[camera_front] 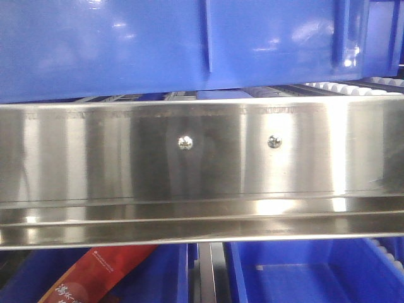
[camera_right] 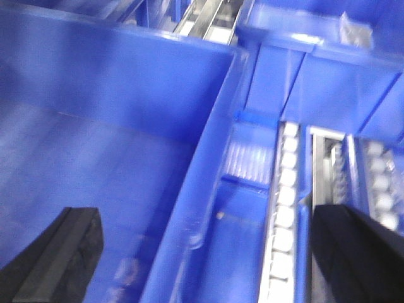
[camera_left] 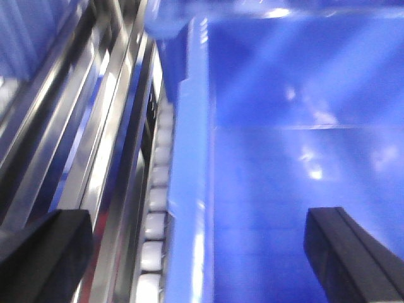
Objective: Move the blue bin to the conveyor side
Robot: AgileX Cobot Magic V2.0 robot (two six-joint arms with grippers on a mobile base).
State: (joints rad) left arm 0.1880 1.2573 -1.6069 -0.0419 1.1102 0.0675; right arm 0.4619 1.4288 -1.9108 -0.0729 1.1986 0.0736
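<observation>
Sitting on a rack of white rollers (camera_front: 341, 88) just above a shiny steel rail (camera_front: 202, 158) with two screws, the blue bin (camera_front: 126, 44) fills the top of the front view. The conveyor belt shows in none of the views.

The left claw (camera_left: 192, 233) is spread wide across the bin's left wall, with one finger outside over the rail and the other inside over the floor. The right claw (camera_right: 208, 221) is spread the same way across the right wall, its outer finger over the rollers. Neither is pinching anything yet.

The bin looks like stiff, glossy plastic. What shows of its floor is bare, so it is probably light, though bulky enough to need both arms. The smooth walls are likely slippery. The thick top rim seems the best hold, each claw closing on its wall just under that rim. Uneven grips could twist it, and the rollers may let it run away.
</observation>
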